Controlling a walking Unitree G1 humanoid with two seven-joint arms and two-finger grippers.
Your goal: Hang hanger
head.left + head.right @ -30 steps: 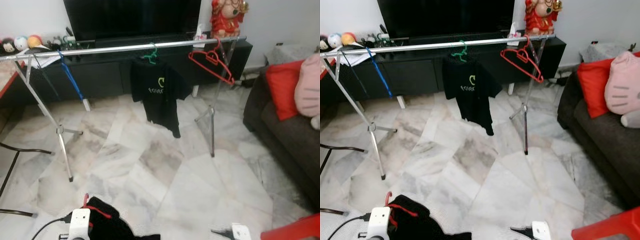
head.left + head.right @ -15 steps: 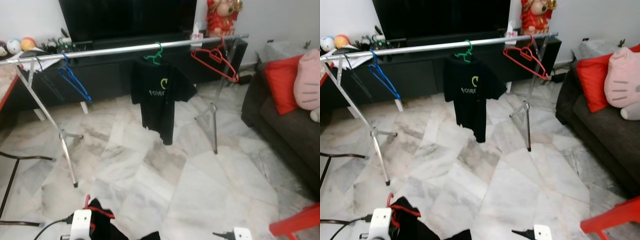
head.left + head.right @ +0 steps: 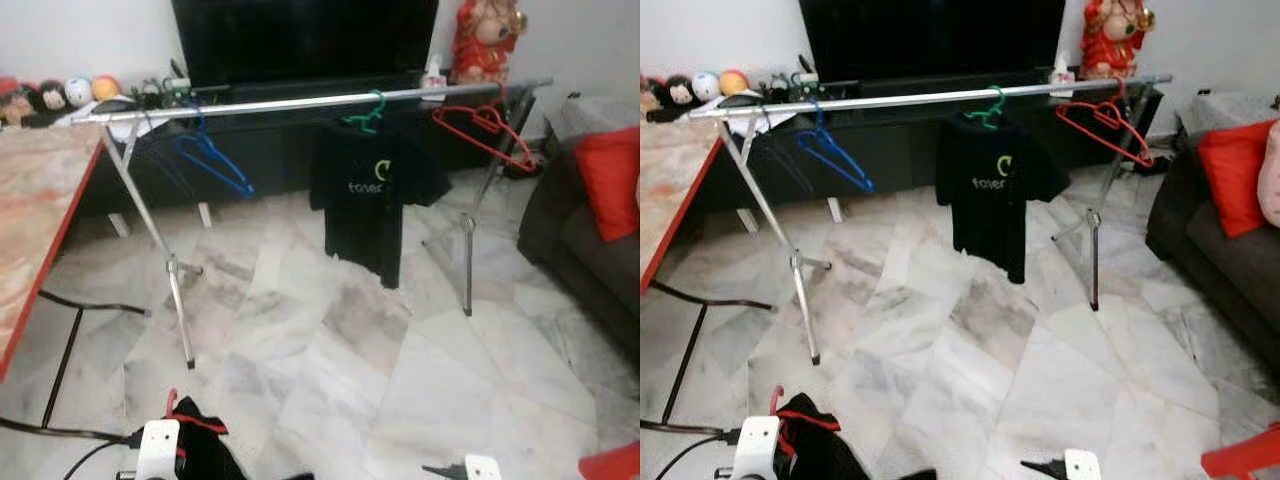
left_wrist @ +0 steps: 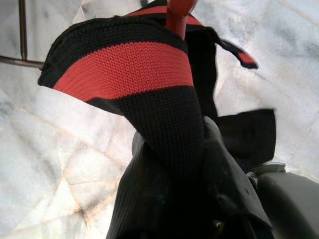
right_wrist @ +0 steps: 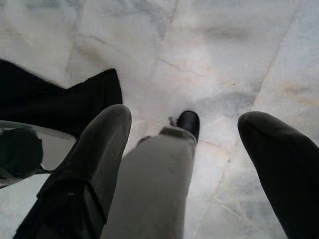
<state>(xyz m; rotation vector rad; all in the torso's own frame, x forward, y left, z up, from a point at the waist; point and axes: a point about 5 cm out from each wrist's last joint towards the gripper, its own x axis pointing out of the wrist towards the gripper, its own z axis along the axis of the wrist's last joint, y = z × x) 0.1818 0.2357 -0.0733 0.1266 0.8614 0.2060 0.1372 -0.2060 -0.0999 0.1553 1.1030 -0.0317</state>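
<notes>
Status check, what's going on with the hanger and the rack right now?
Left claw shut on red hanger carrying black-and-red garment. Right claw open, empty. Drying rack rail ahead across bare marble floor; free gap between blue hanger and black T-shirt.

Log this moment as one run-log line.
left pincer: shut on garment with red hanger | right pincer: open, idle | rail: ahead

You are looking at a floor of polished marble tiles, pale and veined, with a soft sheen. The rack rail is bright, smooth metal tube. On it hang a matt black cloth T-shirt and thin, glossy blue hanger and red hanger, plastic by their look. In the left wrist view, the garment is ribbed knit, black with a red band. The bench top looks like reddish polished stone.
</notes>
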